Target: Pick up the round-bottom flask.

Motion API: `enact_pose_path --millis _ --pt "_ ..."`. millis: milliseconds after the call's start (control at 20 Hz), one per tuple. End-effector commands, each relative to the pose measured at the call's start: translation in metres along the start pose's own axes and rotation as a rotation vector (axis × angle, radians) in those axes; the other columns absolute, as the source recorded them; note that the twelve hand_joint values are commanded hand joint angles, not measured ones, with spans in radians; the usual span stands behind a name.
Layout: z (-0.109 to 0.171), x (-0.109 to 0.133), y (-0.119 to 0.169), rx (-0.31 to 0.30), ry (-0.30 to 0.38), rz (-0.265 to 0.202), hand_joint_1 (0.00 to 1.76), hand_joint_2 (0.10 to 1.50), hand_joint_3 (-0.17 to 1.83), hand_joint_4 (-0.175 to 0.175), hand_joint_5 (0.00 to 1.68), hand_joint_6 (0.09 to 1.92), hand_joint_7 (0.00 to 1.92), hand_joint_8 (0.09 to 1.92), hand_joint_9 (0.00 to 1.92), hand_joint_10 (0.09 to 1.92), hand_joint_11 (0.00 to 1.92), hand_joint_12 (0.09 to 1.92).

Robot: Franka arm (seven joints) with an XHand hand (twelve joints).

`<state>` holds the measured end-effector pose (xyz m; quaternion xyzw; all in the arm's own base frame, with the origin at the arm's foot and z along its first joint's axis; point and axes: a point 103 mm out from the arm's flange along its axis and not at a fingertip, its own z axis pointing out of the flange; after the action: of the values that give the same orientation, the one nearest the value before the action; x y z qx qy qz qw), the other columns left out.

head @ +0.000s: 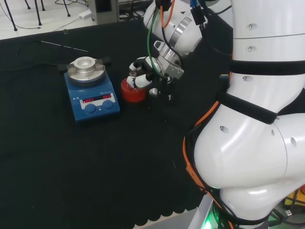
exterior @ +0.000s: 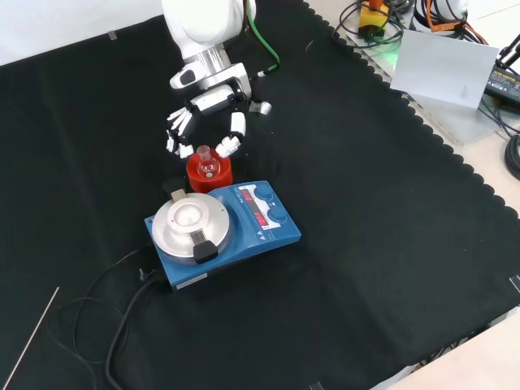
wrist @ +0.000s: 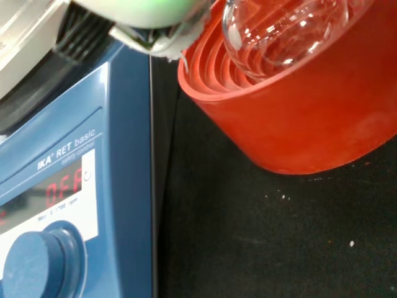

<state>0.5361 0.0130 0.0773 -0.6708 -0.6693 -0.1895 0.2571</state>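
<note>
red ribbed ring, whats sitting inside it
A clear glass round-bottom flask sits in the red ribbed ring stand, its bulb resting on the inner ribs and its neck standing up. The ring's wall hides the bulb's underside. The hand's fingers are spread around the neck.

My arm reaches out low over the cloth, wrist bent downward, and my hand (exterior: 205, 122) hangs with its fingers (exterior: 236, 124) spread and lightly curled, closed on nothing.
</note>
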Motion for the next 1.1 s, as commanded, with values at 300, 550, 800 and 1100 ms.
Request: enact_pose_path --millis 300,550,800,1100 --pt "0.0068 -0.0011 0.0020 0.002 -0.005 0.008 0.95 0.56 0.78 0.001 0.63 0.70 0.32 0.58 0.51 0.58 0.03 1.37" --pt "0.0073 -0.0046 0.0031 -0.001 -0.024 0.001 0.95 0.57 0.78 0.000 0.65 0.72 0.32 0.58 0.51 0.59 0.03 1.37" --pt "0.0060 -0.0061 0.0038 -0.013 -0.019 0.009 0.94 0.59 0.78 0.004 0.72 0.76 0.33 0.58 0.52 0.59 0.03 1.37" --pt "0.0009 -0.0090 0.0055 -0.038 -0.008 0.025 0.93 0.64 0.75 0.001 0.77 0.80 0.35 0.59 0.53 0.59 0.05 1.37"
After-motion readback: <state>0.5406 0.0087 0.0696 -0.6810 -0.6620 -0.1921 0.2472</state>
